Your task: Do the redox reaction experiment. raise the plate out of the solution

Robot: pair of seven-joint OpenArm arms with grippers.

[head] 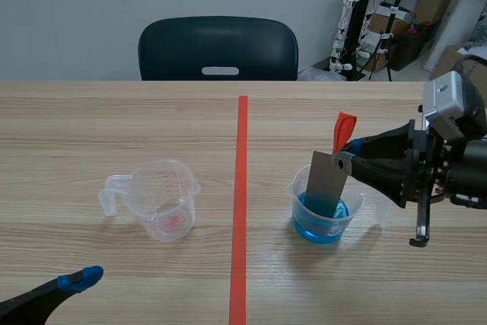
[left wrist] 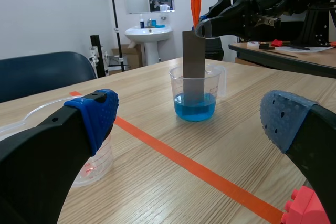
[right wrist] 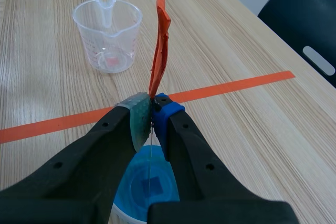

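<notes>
A grey metal plate (head: 328, 182) hangs upright with its lower end in the blue solution (head: 320, 218) inside a clear beaker (head: 326, 211) right of the tape line. An orange-red ribbon (head: 343, 130) rises from the plate's top. My right gripper (head: 351, 151) is shut on the plate's top edge where the ribbon joins; in the right wrist view its fingers (right wrist: 139, 116) pinch the thin plate (right wrist: 151, 129) above the blue solution (right wrist: 148, 184). The left wrist view shows the plate (left wrist: 193, 66) standing in the beaker (left wrist: 196, 95). My left gripper (head: 76, 281) rests open, low at the near left.
An empty clear measuring cup (head: 158, 198) stands left of the orange-red tape line (head: 241, 203); it also shows in the right wrist view (right wrist: 107, 35). A dark chair (head: 218, 49) sits behind the table's far edge. Boxes and stands are in the back right corner.
</notes>
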